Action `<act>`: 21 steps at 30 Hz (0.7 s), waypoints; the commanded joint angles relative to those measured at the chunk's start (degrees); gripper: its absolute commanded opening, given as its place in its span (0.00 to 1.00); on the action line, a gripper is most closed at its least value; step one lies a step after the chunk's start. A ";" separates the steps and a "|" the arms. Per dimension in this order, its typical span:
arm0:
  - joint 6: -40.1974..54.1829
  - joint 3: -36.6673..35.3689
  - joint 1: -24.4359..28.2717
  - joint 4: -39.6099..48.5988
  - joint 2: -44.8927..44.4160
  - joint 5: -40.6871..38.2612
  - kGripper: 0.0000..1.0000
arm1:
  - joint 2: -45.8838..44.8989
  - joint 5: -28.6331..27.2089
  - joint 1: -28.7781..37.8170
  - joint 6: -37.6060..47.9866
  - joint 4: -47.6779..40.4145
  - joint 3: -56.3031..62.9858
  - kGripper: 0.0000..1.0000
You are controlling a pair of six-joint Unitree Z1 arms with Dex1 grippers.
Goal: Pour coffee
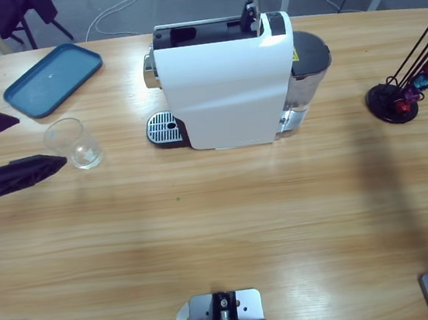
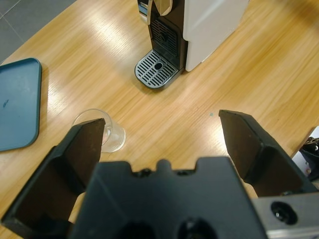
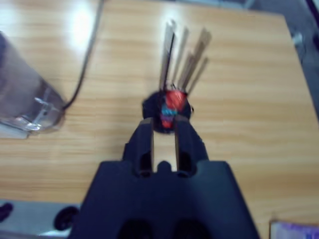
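A white coffee machine (image 1: 224, 81) stands mid-table, its round drip grate (image 1: 165, 127) on its left side. A clear empty glass (image 1: 75, 143) stands upright left of the grate. My left gripper (image 1: 41, 140) comes in from the left edge, open, its jaws just short of the glass. In the left wrist view the glass (image 2: 102, 132) sits by the left fingertip of my left gripper (image 2: 162, 124), with the grate (image 2: 157, 69) and machine (image 2: 209, 25) beyond. My right gripper (image 3: 163, 127), slightly open and empty, points towards the capsule stand (image 3: 172, 107), still short of it.
A blue tray (image 1: 53, 78) lies at the back left. A black wire capsule stand (image 1: 401, 94) with red, blue and purple capsules sits at the far right. The machine's grey water tank (image 1: 307, 62) is on its right side, beside a cable (image 3: 84, 64).
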 commanded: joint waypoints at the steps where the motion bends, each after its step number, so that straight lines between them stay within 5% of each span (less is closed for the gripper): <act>1: -0.42 1.92 0.44 -0.49 1.36 0.45 1.00 | 6.88 -0.74 -3.54 3.33 -1.56 -0.90 0.92; 8: -0.42 2.15 0.44 -0.59 0.99 0.48 1.00 | 17.66 1.26 -5.59 2.93 -16.46 5.54 0.84; 21: -0.54 2.50 0.44 -1.44 1.82 0.48 1.00 | 19.89 1.02 -7.89 -1.71 -21.30 8.47 0.68</act>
